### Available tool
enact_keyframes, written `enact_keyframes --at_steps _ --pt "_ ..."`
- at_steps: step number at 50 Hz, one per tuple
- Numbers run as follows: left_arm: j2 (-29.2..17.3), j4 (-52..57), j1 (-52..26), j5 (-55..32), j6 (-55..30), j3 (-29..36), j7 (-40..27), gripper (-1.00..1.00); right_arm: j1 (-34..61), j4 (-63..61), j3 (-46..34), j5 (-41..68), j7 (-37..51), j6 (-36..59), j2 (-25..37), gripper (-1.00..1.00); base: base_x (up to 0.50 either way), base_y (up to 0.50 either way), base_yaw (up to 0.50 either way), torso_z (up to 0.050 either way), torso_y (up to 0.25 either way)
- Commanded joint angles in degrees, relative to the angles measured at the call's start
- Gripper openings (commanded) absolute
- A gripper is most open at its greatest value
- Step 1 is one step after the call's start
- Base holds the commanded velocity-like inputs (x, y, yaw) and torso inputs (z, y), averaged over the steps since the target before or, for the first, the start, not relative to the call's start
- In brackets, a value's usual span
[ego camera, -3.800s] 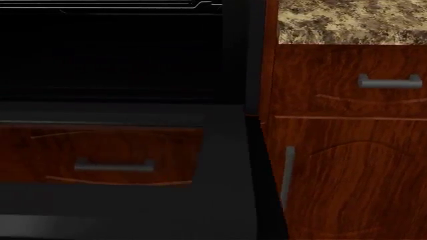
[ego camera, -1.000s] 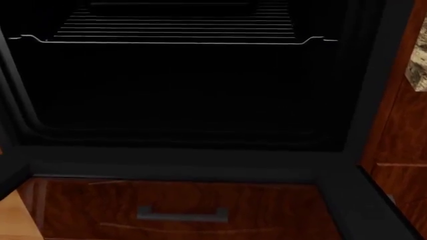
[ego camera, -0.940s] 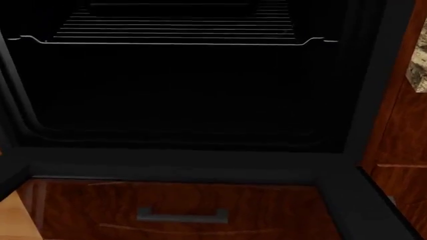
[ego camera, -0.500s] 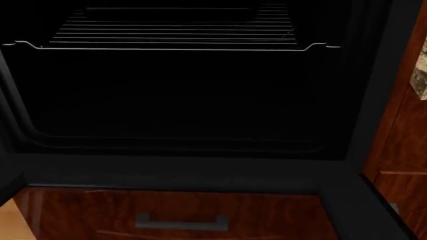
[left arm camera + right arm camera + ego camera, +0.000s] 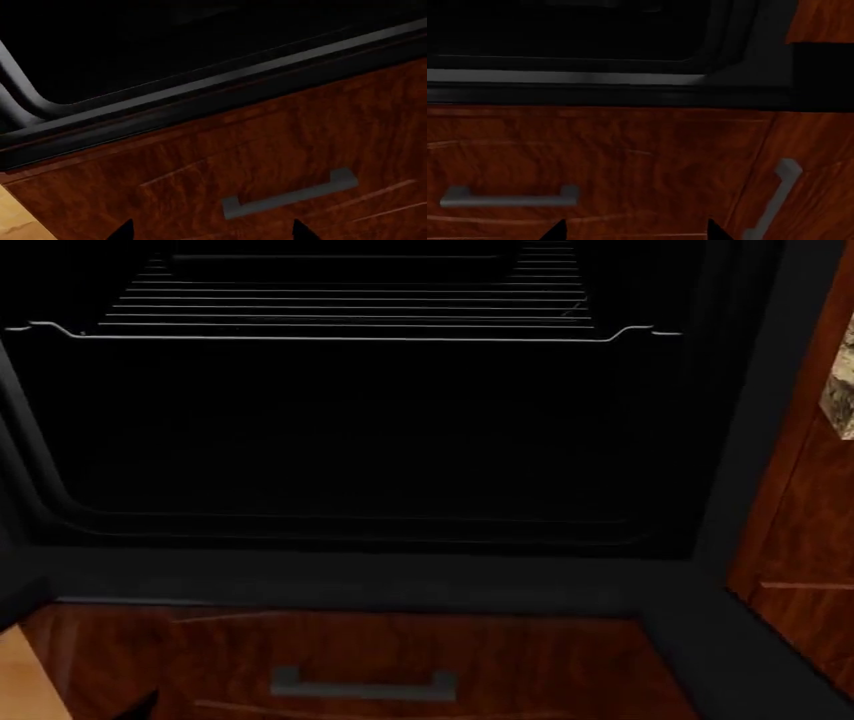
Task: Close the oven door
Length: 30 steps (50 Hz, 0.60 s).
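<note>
Left gripper (image 5: 210, 231), right gripper (image 5: 634, 227): tips spread wide, empty. Drawer handle (image 5: 363, 683) seen through glass. Oven door (image 5: 721, 660): lowered flat; likely heavy, stiff, hinged; lift under front frame. Oven rack (image 5: 347, 330) beyond.

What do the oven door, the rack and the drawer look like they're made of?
The oven door: matte black frame, likely coated metal, around a clear pane, probably glass, since the drawer shows through it. The rack: thin bright wires, likely bare steel. The drawer: glossy reddish wood grain, perhaps veneer, with a dull grey bar handle, seemingly brushed metal.
</note>
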Motion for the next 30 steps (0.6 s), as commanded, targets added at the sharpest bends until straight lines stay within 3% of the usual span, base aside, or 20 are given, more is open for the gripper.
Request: enact_keyframes --at_steps 1,4,5,7,8,9,10,12,13,15,17,18,21,25,28,29,30 --pt "-1.47 7.57 -0.25 -0.03 -2.58 0.00 -0.90 1.00 -0.30 -9.56 -0.06 -1.47 3.89 3.99 2.58 1.00 0.00 0.00 0.00 0.000 0.000" --pt "-1.97 10.53 -0.77 0.05 -4.30 -0.16 -1.49 1.00 0.12 -13.93 0.12 -1.79 5.38 6.69 3.96 1.00 0.00 0.00 0.00 0.000 0.000" --pt "-3.51 18.45 -1.41 -1.59 -11.75 -0.80 -2.27 1.00 0.19 -15.35 0.40 -1.63 5.86 7.53 4.37 1.00 0.00 0.00 0.00 0.000 0.000" --pt "-2.58 13.69 -1.19 -0.15 -6.44 -0.30 -2.07 1.00 0.22 -16.79 0.47 -1.80 6.30 8.18 4.92 1.00 0.00 0.00 0.00 0.000 0.000" --pt "-3.41 17.94 -1.56 -1.04 -10.29 -0.72 -2.47 1.00 0.24 -17.48 0.51 -1.90 6.55 8.55 5.17 1.00 0.00 0.00 0.00 0.000 0.000" --pt "-2.91 14.95 -1.74 -1.64 -7.69 -0.71 -0.95 1.00 0.34 -18.81 0.54 -1.63 6.55 9.40 5.68 1.00 0.00 0.00 0.00 0.000 0.000" --pt "-3.85 19.51 -2.56 -3.56 -12.63 -1.64 -1.25 1.00 0.32 -19.95 0.77 -1.79 7.13 9.81 5.97 1.00 0.00 0.00 0.00 0.000 0.000" --pt "-3.21 15.66 -2.44 -1.97 -8.15 -1.59 -1.54 1.00 0.83 -22.20 0.55 -2.05 7.80 11.79 6.67 1.00 0.00 0.00 0.00 0.000 0.000" --pt "-4.12 20.01 -2.94 -3.06 -12.22 -2.00 -1.92 1.00 1.41 -23.79 0.51 -1.93 8.04 13.12 7.09 1.00 0.00 0.00 0.00 0.000 0.000" --pt "-3.91 18.87 -3.05 -2.13 -10.28 -1.84 -2.14 1.00 2.36 -26.35 0.61 -1.95 8.88 15.24 7.65 1.00 0.00 0.00 0.00 0.000 0.000" --pt "-4.96 25.40 -4.78 -3.11 -16.45 -2.57 -3.31 1.00 3.61 -28.82 0.85 -1.80 9.68 17.70 8.25 1.00 0.00 0.00 0.00 0.000 0.000" --pt "-4.48 22.85 -4.36 -2.18 -13.36 -2.20 -3.15 1.00 3.84 -29.27 0.94 -1.75 9.86 18.14 8.35 1.00 0.00 0.00 0.00 0.000 0.000" --pt "-4.69 25.00 -5.06 -1.82 -14.32 -2.01 -3.50 1.00 4.56 -30.67 1.46 -1.40 10.25 19.54 8.91 1.00 0.00 0.00 0.00 0.000 0.000" --pt "-5.63 34.38 -8.43 -4.94 -24.85 -3.82 -4.92 1.00 5.03 -32.09 2.30 -1.11 10.79 20.86 9.77 1.00 0.00 0.00 0.00 0.000 0.004" --pt "-5.42 33.71 -9.00 -4.50 -24.20 -3.80 -5.06 1.00 5.82 -33.43 3.20 -0.56 11.37 22.37 10.32 1.00 0.00 0.00 0.00 0.000 0.000" --pt "-4.94 29.77 -7.87 -2.87 -19.28 -2.96 -4.68 1.00 6.42 -34.20 3.43 -0.45 11.70 23.32 10.55 1.00 0.00 0.00 0.00 0.000 0.000" --pt "-5.38 34.34 -10.66 -4.62 -25.70 -3.92 -5.22 1.00 7.41 -34.98 3.26 -0.50 11.86 24.67 10.89 1.00 0.00 0.00 0.00 0.000 0.000"
